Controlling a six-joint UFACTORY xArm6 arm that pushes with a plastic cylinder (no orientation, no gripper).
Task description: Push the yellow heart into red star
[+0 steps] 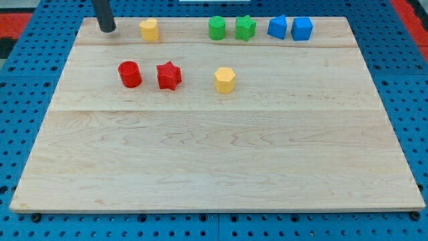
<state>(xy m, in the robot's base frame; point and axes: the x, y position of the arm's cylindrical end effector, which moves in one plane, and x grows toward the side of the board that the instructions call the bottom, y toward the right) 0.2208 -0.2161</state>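
The yellow heart (149, 29) lies near the view's top edge of the wooden board (214, 161), left of centre. The red star (169, 75) lies below it and slightly to its right. My tip (107, 30) rests on the board at the top left, a short way left of the yellow heart and not touching it. The dark rod rises from the tip out of the view's top.
A red cylinder (130, 73) sits just left of the red star. A yellow hexagonal block (225, 79) lies to the star's right. Along the top stand a green round block (217, 28), a green star (245, 27) and two blue blocks (277, 27), (302, 29).
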